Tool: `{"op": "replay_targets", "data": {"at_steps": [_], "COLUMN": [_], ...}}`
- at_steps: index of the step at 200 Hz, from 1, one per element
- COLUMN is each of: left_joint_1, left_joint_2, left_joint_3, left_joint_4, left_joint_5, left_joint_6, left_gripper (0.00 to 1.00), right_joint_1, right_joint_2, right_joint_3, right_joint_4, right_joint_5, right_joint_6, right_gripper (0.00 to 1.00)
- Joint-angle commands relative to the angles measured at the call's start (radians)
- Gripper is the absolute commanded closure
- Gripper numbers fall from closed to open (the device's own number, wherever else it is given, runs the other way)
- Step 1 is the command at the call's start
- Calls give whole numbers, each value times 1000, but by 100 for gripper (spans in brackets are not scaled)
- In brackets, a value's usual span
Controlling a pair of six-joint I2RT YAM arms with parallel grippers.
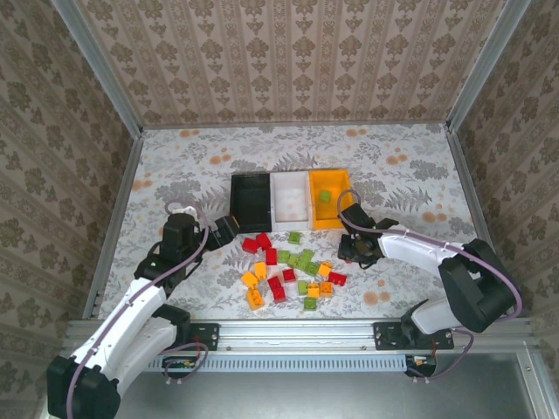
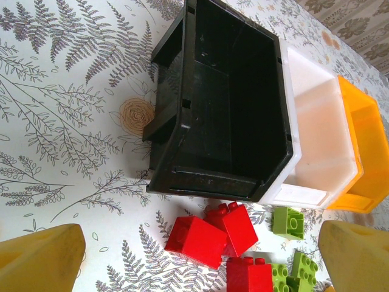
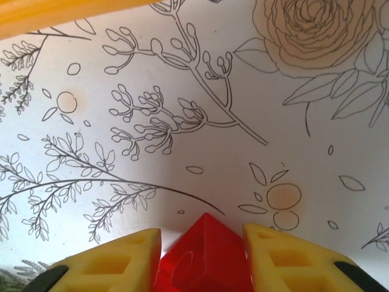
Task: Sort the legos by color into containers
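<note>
My left hand (image 1: pixel 224 232) hangs with its fingers spread wide, just left of the black bin (image 1: pixel 251 202) at the left edge of the pile. The black bin, the white bin (image 1: pixel 291 199) and the orange bin (image 1: pixel 336 215) stand in a row on the flowered worktop (image 1: pixel 192 166), side walls touching. One green brick (image 1: pixel 324 196) lies in the orange bin. In front of the bins the loose bricks (image 1: pixel 288 271), red, yellow-orange and green, are scattered close together. Right of them, near the orange bin's front, my right hand (image 1: pixel 356 249) is narrowed on a red brick (image 3: pixel 203 255), both pads against its sides.
</note>
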Motion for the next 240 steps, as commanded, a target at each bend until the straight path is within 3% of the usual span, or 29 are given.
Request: {"op": "replay_targets", "data": {"at_steps": [1,31,63,126,169,191,217,240], "left_joint_1": [-2,0,-1,2,3,6,7,10], "left_joint_2": [-8,-11,-21,-47,-82,-97,-112,-120], "left_joint_3": [-2,8,26,51,49,50,53,66], "left_joint_4": [-8,-19,-35,-99,-137,-149,-153,-168], "left_joint_5": [2,5,3,-3,-9,-14,-17,-30], "left_joint_6": [-8,-6,3,17,25,24,23,31], "left_gripper": [0,0,0,0,0,0,0,0], "right_joint_1": [9,38,110,150,142,135,133,142], "right_joint_2": [-75,-122,-35,394,579,605,583,516], "right_joint_3": [43,183,409,779,934,955,942,893], "right_joint_4": [-45,-98,-101,-26,-56,-71,-77,-65], "right_joint_5": [-14,-45,-51,19,51,49,35,18], "right_joint_6": [-40,-100,-150,-225,-257,-256,-259,-260], "right_gripper": [67,69,68,66,63,56,35,29]}}
